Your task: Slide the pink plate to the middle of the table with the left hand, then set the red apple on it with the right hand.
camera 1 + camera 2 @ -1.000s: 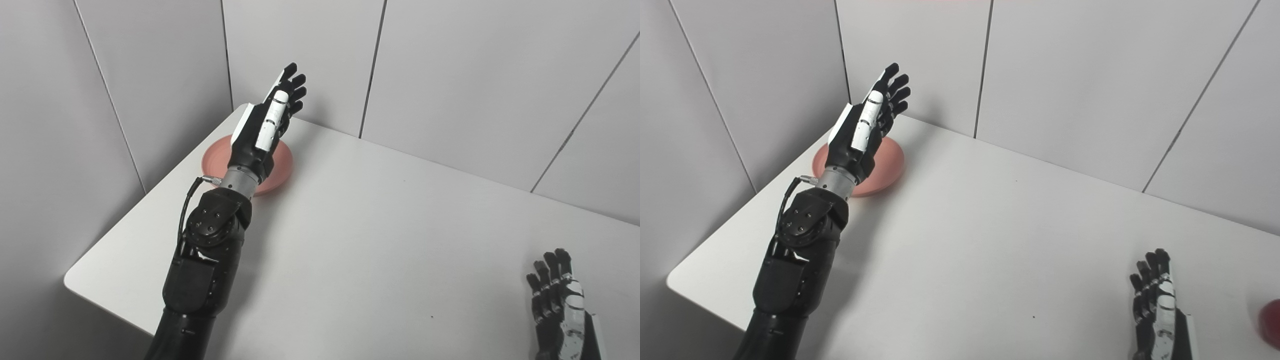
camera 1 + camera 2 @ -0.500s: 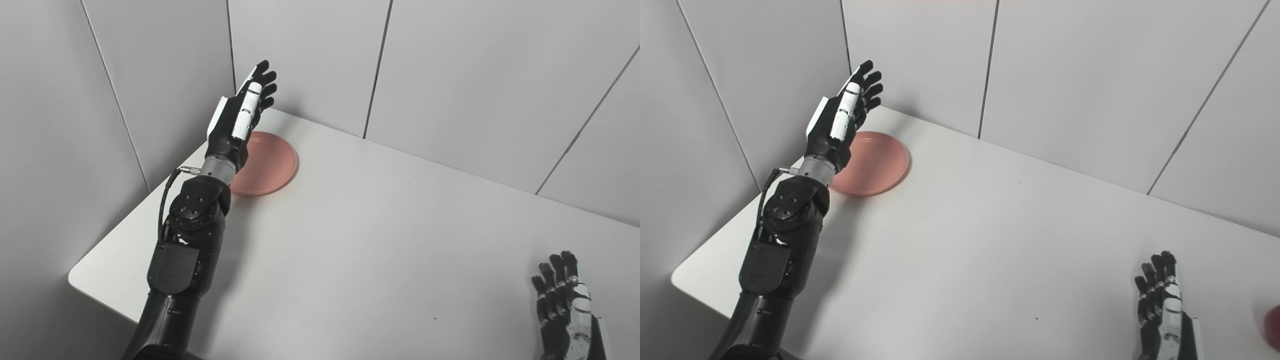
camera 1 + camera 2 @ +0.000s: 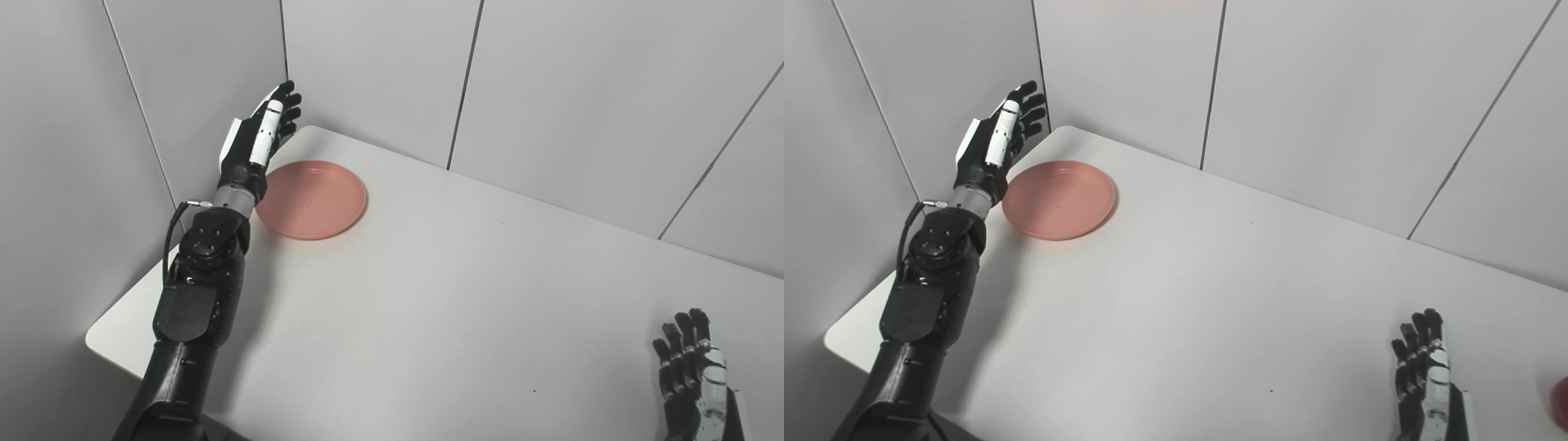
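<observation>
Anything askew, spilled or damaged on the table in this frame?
Nothing stands out. The pink plate lies flat and empty near the table's far left corner, with the open left robot hand beside it.

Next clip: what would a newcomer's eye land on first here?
The pink plate near the white table's far left corner, the only colour there. Just left of it the left hand is raised, open, fingers up by the wall. The right hand waits open at the near right, a sliver of red apple at the picture's edge.
</observation>
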Motion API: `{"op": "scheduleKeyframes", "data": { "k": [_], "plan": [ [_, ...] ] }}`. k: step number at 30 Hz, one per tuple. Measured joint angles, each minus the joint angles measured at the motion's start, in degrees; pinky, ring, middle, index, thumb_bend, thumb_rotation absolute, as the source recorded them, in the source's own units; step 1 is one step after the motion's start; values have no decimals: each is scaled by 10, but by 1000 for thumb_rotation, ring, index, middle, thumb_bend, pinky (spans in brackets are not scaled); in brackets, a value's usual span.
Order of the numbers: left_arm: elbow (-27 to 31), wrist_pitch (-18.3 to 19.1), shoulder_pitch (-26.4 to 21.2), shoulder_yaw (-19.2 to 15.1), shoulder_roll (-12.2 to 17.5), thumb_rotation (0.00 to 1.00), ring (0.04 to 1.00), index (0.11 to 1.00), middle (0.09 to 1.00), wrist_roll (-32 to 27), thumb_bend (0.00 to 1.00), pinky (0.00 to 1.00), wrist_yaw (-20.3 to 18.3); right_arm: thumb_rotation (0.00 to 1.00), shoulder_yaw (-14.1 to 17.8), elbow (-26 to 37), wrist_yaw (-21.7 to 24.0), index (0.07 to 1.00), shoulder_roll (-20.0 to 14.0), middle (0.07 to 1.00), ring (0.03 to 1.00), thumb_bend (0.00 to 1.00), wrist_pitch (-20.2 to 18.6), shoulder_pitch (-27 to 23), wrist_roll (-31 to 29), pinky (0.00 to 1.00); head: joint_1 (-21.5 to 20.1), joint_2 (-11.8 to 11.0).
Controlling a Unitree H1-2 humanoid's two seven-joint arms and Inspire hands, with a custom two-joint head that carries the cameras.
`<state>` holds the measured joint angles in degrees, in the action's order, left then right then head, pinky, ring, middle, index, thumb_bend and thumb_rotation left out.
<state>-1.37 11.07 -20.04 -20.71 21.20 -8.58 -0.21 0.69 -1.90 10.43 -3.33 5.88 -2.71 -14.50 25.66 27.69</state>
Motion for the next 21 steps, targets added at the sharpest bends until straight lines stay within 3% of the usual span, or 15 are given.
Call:
{"op": "scheduleKeyframes", "data": {
  "k": [6,21],
  "plan": [
    [-44,-14,-8,-8,13,1000,908,886,908,-11,390,918,-2,1000,0,-1,0,1000,-1,1000,1000,195,0,-1,1,1000,2,0],
    [-107,-23,-18,-23,27,1000,881,841,871,-12,344,889,-1,1000,1,-1,0,1000,-3,1000,1000,198,0,-1,1,1000,8,-2]
  ]
}}
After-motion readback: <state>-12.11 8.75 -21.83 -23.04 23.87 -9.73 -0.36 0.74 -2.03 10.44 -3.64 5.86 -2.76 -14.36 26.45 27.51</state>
